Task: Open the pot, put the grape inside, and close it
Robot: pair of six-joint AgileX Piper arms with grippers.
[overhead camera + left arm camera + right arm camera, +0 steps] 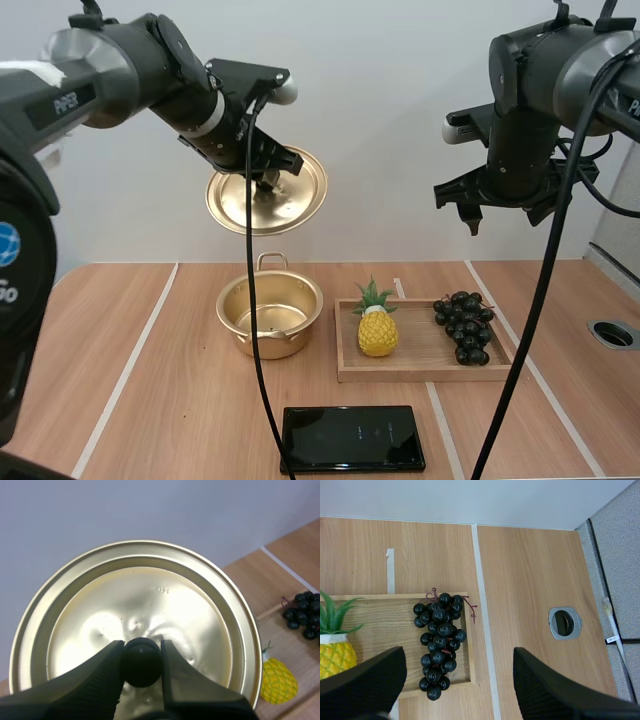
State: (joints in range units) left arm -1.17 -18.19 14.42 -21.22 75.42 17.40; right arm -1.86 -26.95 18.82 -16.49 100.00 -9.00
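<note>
So the grapes [439, 642] are sitting at the right end of the wooden tray [415, 348], stem end pointing away from the robot; a toy pineapple [377, 330] stands at the tray's other end, well apart from them. The pot [270, 312] is open on the table just left of the tray, nothing in it that I can see.

Handling guess: the bunch looks light and lumpy, probably a bit floppy, with glossy round berries that could slide out of a pinch; the reddish stem looks too thin to trust. I'd squeeze across the wide middle of the bunch, fingers on either side of it, and not too hard.

Grippers: the right gripper [457, 656] hangs high above the tray with its fingers spread wide, holding nothing and touching nothing, grapes lying roughly below the gap, closer to one finger. The left gripper [142, 652] is clamped on the black knob [142, 666] of the lid [266, 195], holding it tilted in the air above and behind the pot; that lid looks thin and light, so the knob grip should be plenty.
</note>
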